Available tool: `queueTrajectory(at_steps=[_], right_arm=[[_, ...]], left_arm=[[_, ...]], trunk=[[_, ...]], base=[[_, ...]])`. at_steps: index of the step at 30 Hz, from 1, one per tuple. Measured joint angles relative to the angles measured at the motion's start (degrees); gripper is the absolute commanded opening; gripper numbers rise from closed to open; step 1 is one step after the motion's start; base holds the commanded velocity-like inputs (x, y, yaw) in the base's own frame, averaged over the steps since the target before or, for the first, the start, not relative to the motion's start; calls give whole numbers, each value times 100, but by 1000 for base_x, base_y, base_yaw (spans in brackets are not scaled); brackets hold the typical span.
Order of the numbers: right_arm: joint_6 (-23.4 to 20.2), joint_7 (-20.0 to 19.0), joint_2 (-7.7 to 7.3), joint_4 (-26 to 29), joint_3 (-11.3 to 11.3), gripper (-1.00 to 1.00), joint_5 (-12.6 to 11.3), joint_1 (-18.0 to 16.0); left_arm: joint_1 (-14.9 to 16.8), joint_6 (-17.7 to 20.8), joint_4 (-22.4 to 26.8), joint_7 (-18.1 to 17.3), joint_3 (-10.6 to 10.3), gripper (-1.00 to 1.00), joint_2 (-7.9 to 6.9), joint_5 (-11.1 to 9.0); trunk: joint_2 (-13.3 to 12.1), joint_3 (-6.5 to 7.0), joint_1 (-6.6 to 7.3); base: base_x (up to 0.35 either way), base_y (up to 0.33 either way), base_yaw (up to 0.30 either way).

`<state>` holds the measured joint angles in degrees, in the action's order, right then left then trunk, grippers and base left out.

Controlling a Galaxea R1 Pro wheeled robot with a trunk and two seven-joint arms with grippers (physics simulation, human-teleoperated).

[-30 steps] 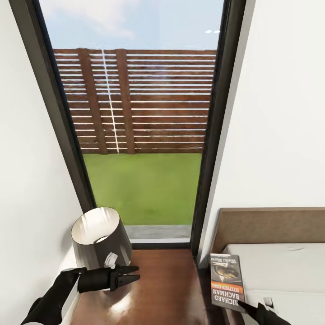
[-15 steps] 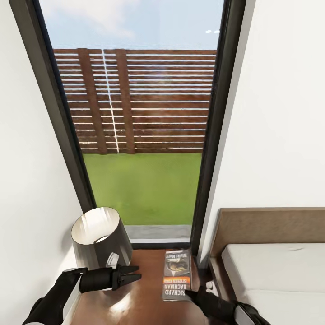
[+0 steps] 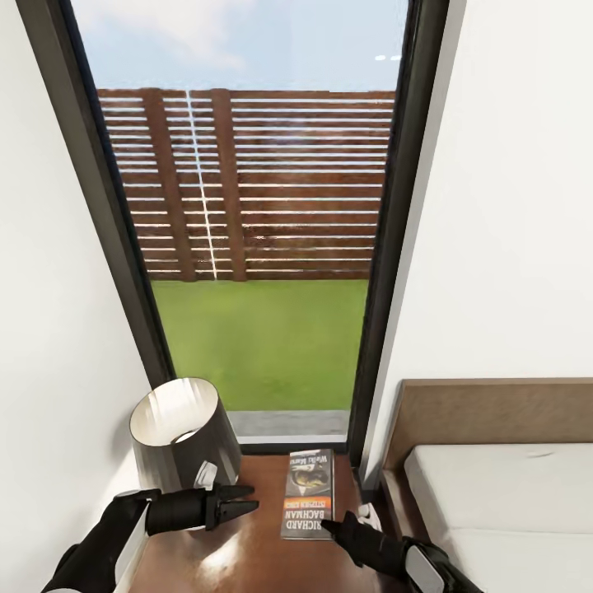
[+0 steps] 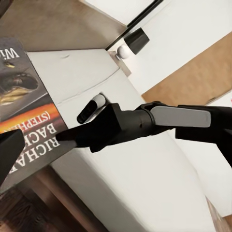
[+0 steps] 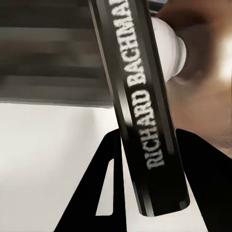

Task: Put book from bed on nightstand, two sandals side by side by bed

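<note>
One book (image 3: 308, 494) clamped at near edge in right end effector (image 3: 333, 527), over nightstand (image 3: 247, 552); left end effector (image 3: 243, 501) wide open.

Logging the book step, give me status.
Right gripper shut on the book, over the nightstand. Left gripper idle, wide open. Lamp stands at the nightstand's left, apart from the book.

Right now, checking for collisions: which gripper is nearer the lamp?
Left. The left gripper sits just in front of the lamp; the right gripper holds the book farther away.
</note>
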<state>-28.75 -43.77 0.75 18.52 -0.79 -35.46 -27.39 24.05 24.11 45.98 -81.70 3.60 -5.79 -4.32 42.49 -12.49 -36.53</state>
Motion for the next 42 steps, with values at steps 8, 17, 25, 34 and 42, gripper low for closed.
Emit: queueTrajectory(at_steps=[8, 17, 25, 34, 42], right_arm=[[-66, -21, -3, 34, 5, -100, 16, 0], [-266, -29, 4, 31, 7, -100, 10, 0], [-278, -30, 2, 31, 8, -100, 16, 0], [-990, -27, 6, 53, -3, -100, 14, 1], [-1547, -34, 5, 110, 8, -100, -7, 0]], left_arm=[[0, -8, -147, 6, -1, 100, 71, 1], [0, -4, -151, 6, -1, 100, 74, 1], [0, -4, -151, 6, -1, 100, 71, 4], [0, -2, -157, 6, -1, 100, 77, 6], [0, -2, -160, 6, -1, 100, 79, 4]], trunk=[[321, -144, -176], [683, -306, -374], [1004, -450, -550], [1366, -612, -747], [1687, -756, -923]], base=[[0, 0, 0], [0, 0, 0], [0, 0, 0], [0, 0, 0], [0, 0, 0]])
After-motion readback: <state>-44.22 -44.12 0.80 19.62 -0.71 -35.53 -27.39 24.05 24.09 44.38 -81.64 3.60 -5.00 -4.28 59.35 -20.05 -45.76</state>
